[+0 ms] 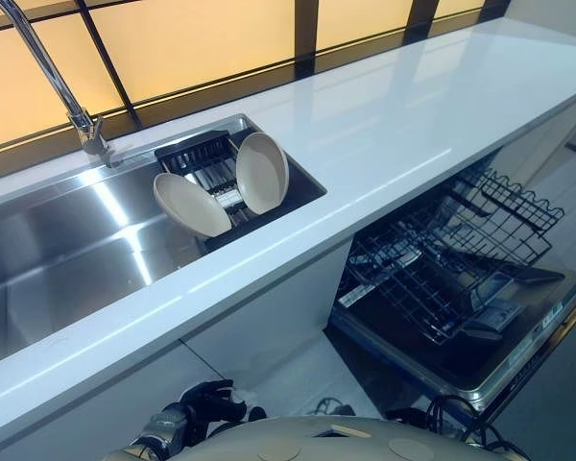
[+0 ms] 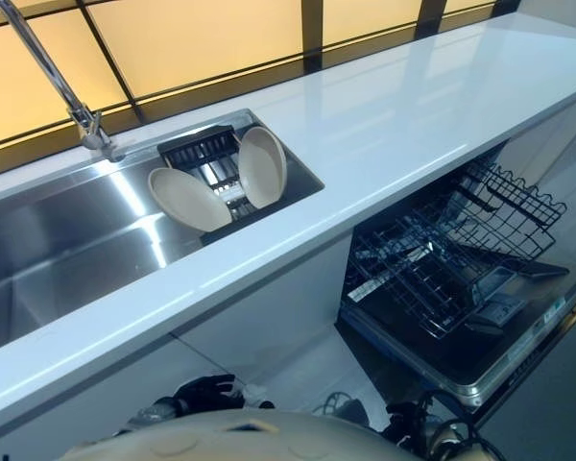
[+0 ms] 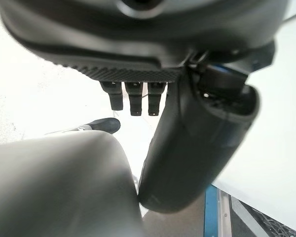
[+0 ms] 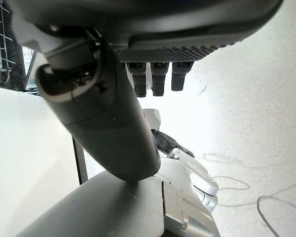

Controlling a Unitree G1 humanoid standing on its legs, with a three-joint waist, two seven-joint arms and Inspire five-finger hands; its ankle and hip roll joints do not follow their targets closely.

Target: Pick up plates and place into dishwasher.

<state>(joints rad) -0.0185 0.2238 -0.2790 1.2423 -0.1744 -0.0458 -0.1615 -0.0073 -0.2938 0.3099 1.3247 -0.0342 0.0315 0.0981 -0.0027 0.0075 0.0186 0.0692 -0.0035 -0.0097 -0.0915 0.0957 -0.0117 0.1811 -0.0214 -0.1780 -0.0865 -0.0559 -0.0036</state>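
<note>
— Down low, closest to us, what's that dark thing?

— That's the robot's left hand (image 1: 206, 401), hanging below the white countertop (image 1: 394, 125) in front of the cabinet. From its wrist camera the fingers (image 3: 136, 102) hang straight and relaxed, thumb out to the side, holding nothing.

— And the other hand?

— The right hand (image 4: 138, 59) looks the same in its own wrist view: fingers loose and straight, nothing in them, pale floor (image 4: 256, 123) beyond.

— Where are the plates?

— Two cream plates stand on edge in a black drying rack (image 1: 200, 154) at the right end of the steel sink (image 1: 58, 259). The left plate (image 1: 190, 205) leans toward us; the right plate (image 1: 262, 172) stands more upright, just beside it. A curved tap (image 1: 48, 72) rises behind the sink.

— And the dishwasher?

— Open, to the right under the counter. Its door (image 1: 490, 370) is folded down and the wire rack (image 1: 442, 259) is pulled out over it, well apart from the plates.
</note>
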